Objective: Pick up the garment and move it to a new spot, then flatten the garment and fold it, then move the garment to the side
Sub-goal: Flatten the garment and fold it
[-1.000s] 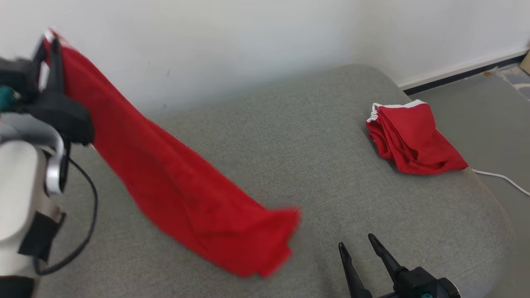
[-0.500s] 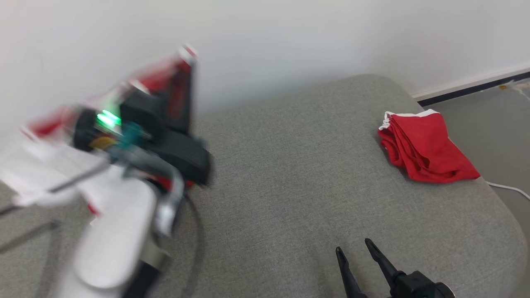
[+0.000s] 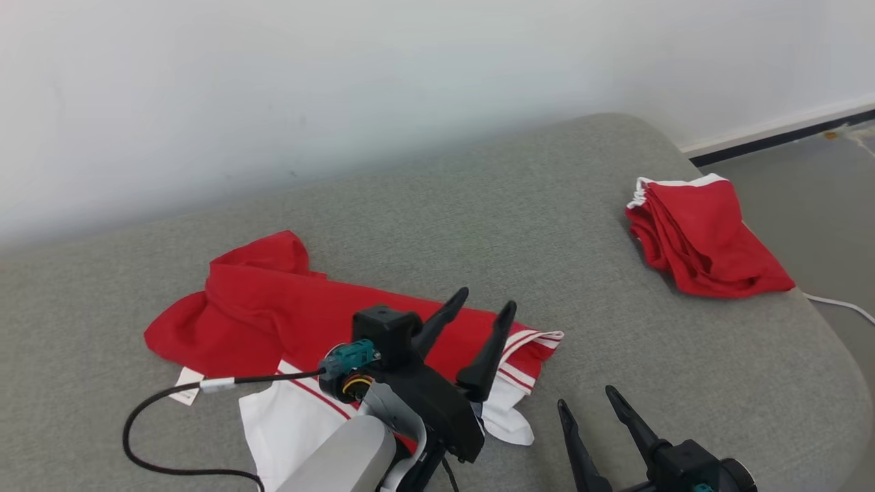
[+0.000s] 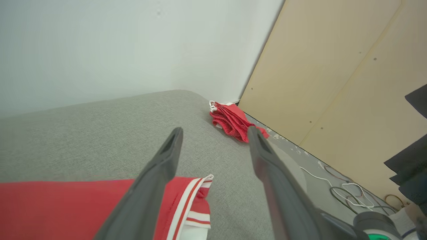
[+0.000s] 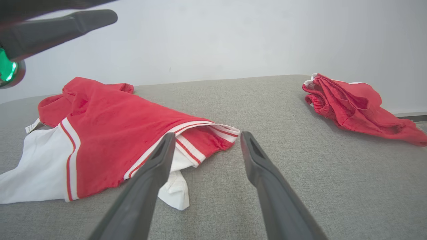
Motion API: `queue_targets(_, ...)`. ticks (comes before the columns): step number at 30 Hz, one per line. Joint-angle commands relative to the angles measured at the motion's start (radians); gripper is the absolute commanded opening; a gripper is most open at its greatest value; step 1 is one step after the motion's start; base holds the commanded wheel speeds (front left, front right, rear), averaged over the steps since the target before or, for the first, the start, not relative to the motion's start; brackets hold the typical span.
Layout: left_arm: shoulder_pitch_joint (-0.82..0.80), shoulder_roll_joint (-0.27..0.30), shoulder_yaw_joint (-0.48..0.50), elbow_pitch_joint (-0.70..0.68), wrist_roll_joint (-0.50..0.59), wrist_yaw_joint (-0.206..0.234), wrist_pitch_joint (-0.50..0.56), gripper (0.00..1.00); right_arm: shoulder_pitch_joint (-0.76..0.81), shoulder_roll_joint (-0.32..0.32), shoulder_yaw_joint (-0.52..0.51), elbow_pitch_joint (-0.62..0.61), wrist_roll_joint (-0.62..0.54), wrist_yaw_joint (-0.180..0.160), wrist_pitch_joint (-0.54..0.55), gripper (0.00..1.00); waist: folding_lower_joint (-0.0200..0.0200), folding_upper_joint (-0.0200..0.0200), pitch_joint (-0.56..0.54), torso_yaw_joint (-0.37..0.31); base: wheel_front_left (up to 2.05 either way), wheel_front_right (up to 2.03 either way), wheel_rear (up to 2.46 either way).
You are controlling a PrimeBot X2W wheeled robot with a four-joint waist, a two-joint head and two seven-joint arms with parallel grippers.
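The left gripper [image 3: 487, 304] has its fingers spread wide and holds nothing, poised over the striped hem of the red and white garment [image 3: 273, 311]. The right gripper [image 3: 586, 398] is likewise wide apart and empty, near the front edge of the grey cushion [image 3: 478, 219]. The red and white garment lies rumpled toward the cushion's front left; a folded red garment [image 3: 707, 236] sits by the right edge, well apart

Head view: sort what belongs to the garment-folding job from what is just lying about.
Job: crumpled red and white garment; open left gripper over it; open right gripper; grey cushion under it.
Lying about: folded red garment near the cushion's right edge; white cable on the floor.
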Motion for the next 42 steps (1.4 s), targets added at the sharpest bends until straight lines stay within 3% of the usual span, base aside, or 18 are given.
queue_targets(1, -0.005, 0.005, 0.004, 0.001, -0.016, 0.007, -0.01, 1.0, 0.008, 0.001, 0.001, -0.004, -0.007, -0.002, -0.001, 1.0, 0.0001, 0.0001, -0.005, 0.017, 0.0, 0.0, 0.0)
queue_targets(4, -0.012, 0.006, 0.016, 0.003, -0.009, 0.038, -0.065, 1.0, 0.004, 0.001, 0.021, -0.009, -0.016, -0.002, 0.008, 1.0, 0.0001, 0.0001, -0.013, 0.049, 0.0, 0.0, 0.0)
queue_targets(6, 0.019, 0.05, 0.041, -0.019, 0.042, 0.085, -0.121, 1.0, -0.017, -0.003, 0.07, -0.007, -0.049, -0.002, 0.038, 1.0, 0.0001, 0.0001, -0.023, 0.09, 0.0, 0.0, 0.0)
queue_targets(13, 0.177, 0.162, 0.138, -0.182, 0.16, 0.162, -0.151, 1.0, -0.096, -0.038, 0.248, 0.051, -0.113, -0.002, 0.132, 1.0, 0.0001, 0.0001, -0.044, 0.203, 0.0, 0.0, 0.0)
queue_targets(20, 0.391, 0.203, 0.243, -0.312, 0.242, 0.163, -0.152, 1.0, -0.175, -0.052, 0.338, 0.171, -0.139, -0.002, 0.243, 1.0, 0.0001, 0.0001, -0.052, 0.318, 0.0, 0.0, 0.0)
queue_targets(28, 0.496, 0.181, 0.311, -0.33, 0.301, 0.133, -0.152, 1.0, -0.2, -0.043, 0.29, 0.291, -0.176, -0.002, 0.308, 1.0, 0.0001, 0.0001, -0.047, 0.425, 0.0, 0.0, 0.0)
queue_targets(33, 0.52, 0.191, 0.336, -0.313, 0.345, 0.131, -0.152, 1.0, -0.212, -0.035, 0.216, 0.348, -0.212, -0.003, 0.342, 1.0, 0.0001, 0.0001, -0.032, 0.449, 0.0, 0.0, 0.0)
queue_targets(34, 0.521, 0.193, 0.341, -0.309, 0.355, 0.132, -0.152, 1.0, -0.213, -0.031, 0.201, 0.353, -0.225, -0.003, 0.345, 0.93, 0.0001, 0.0001, -0.028, 0.451, 0.0, 0.0, 0.0)
queue_targets(35, 0.52, 0.194, 0.349, -0.305, 0.361, 0.134, -0.152, 1.0, -0.213, -0.025, 0.186, 0.358, -0.234, -0.003, 0.347, 0.65, 0.0001, 0.0001, -0.025, 0.451, 0.0, 0.0, 0.0)
queue_targets(36, 0.521, 0.195, 0.356, -0.301, 0.364, 0.135, -0.152, 1.0, -0.214, -0.021, 0.174, 0.36, -0.24, -0.003, 0.343, 0.44, 0.0001, 0.0001, -0.022, 0.45, 0.0, 0.0, 0.0)
queue_targets(37, 0.524, 0.196, 0.364, -0.297, 0.37, 0.135, -0.152, 1.0, -0.216, -0.018, 0.162, 0.361, -0.245, -0.003, 0.338, 0.31, 0.0001, 0.0001, -0.02, 0.448, 0.0, 0.0, 0.0)
queue_targets(38, 0.527, 0.199, 0.37, -0.292, 0.375, 0.137, -0.152, 1.0, -0.219, -0.017, 0.152, 0.363, -0.249, -0.003, 0.336, 0.01, 0.0001, 0.0001, -0.018, 0.446, 0.0, 0.0, 0.0)
queue_targets(42, 0.535, 0.208, 0.393, -0.277, 0.384, 0.134, -0.152, 1.0, -0.224, -0.01, 0.123, 0.35, -0.237, -0.003, 0.308, 0.0, 0.0001, 0.0001, -0.015, 0.434, 0.0, 0.0, 0.0)
